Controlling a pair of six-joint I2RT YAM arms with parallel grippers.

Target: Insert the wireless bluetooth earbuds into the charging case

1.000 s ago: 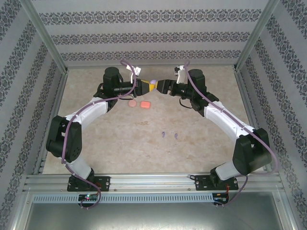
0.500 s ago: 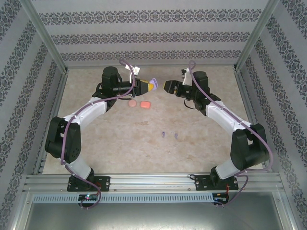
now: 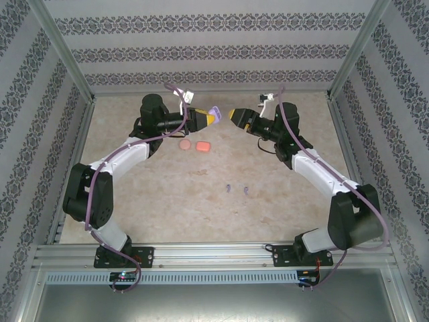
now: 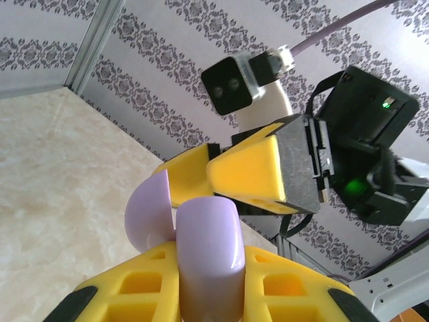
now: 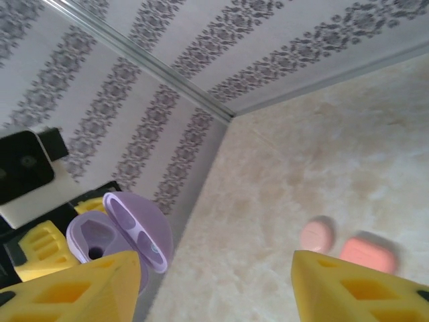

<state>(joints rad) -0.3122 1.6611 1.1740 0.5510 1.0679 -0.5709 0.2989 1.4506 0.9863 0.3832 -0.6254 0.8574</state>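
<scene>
Left gripper (image 3: 208,119) is up at the far side of the table (image 3: 281,201), clamped tight on the purple charging case (image 3: 215,112). The case juts out past the yellow fingertips, its long axis running across them and its open face toward the right gripper (image 3: 234,115). The lid (image 4: 149,218) is swung open to one side, and from the right wrist the open hollow of the case faces that camera. The right gripper sits just right of the case, not touching it, jaws apart with nothing between them, nose aimed left at the case. Down on the table, nearer than both grippers and about mid-width, lie the left purple earbud (image 3: 229,188) and the right purple earbud (image 3: 246,190), side by side and apart, too small to tell which way each points. Below the left gripper rest a salmon-pink case (image 3: 202,145) and, just to its left, a rounder pink piece (image 3: 185,145)
</scene>
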